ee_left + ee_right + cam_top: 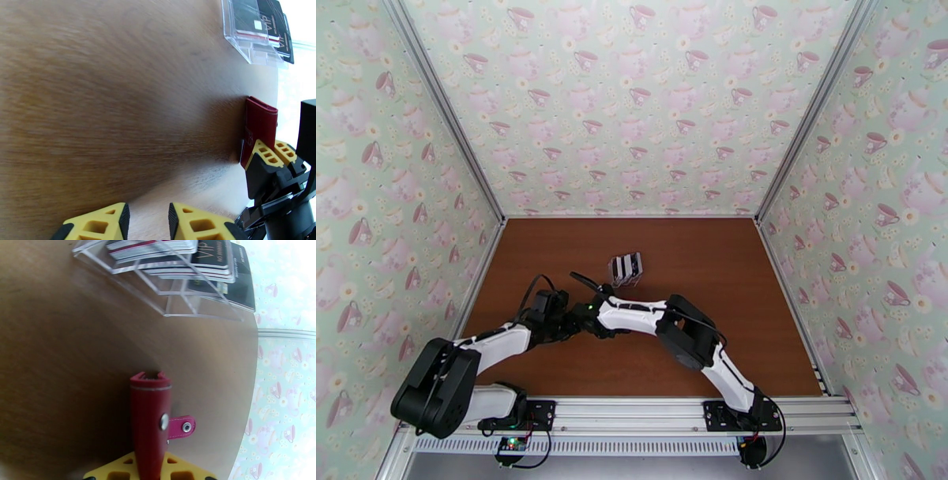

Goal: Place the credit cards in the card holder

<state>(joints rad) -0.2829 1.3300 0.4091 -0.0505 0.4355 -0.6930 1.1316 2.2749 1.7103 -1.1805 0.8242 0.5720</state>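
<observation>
The red card holder [150, 425] stands on edge, folded, its snap tab [182, 426] loose to the right. My right gripper [152, 468] is shut on its lower part. In the left wrist view the card holder [258, 126] is at the right, pinched by the right gripper's yellow fingers [264, 153]. My left gripper [148, 216] hovers low over the wood beside it, open a little with nothing between its fingers. The credit cards [209, 255], black and white ones, sit in a clear slotted rack [177, 299] just beyond.
Both arms meet left of the middle of the brown table [695, 253], just in front of the clear rack [626, 268]. Teacup-patterned walls enclose the table on three sides. Bare wood lies to the left and right of the arms.
</observation>
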